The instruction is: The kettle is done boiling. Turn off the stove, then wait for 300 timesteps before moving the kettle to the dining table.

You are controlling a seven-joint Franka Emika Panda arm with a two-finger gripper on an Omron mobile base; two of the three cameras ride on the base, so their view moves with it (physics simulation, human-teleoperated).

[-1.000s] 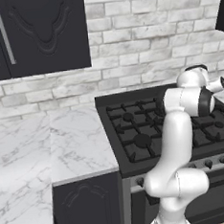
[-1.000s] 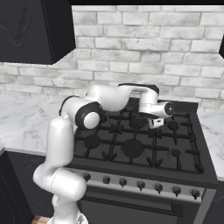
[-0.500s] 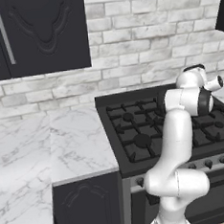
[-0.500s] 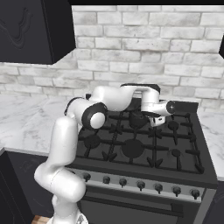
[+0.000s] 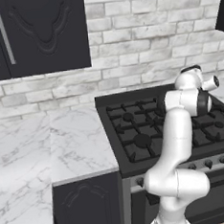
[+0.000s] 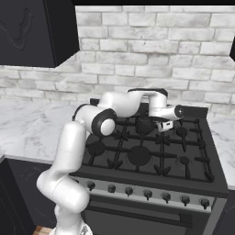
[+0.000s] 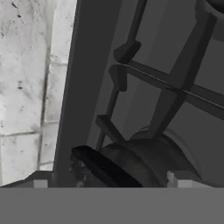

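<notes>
The black stove (image 6: 137, 158) has cast-iron grates and a row of dark knobs (image 6: 148, 194) on its silver front strip. The squat black kettle (image 6: 144, 125) stands on a rear burner, partly hidden under my forearm. My gripper (image 6: 165, 126) hangs open just above the kettle, at its right side, holding nothing. In the hand view the kettle's round body (image 7: 144, 159) and arched handle (image 7: 103, 166) lie close below the gripper (image 7: 109, 181), whose pale fingertips (image 7: 39, 182) stand wide apart. In the left base view my arm covers the kettle on the stove (image 5: 140, 140). The dining table is out of view.
White marble counter (image 5: 73, 141) adjoins the stove on the left, and more counter (image 6: 227, 133) lies to its right. A grey brick wall (image 6: 137, 59) rises behind. Black upper cabinets (image 5: 40, 33) hang above the left counter.
The hand has lifted a little, turned at the wrist and edged toward the back of the stove above the kettle. The jaws have stayed open.
</notes>
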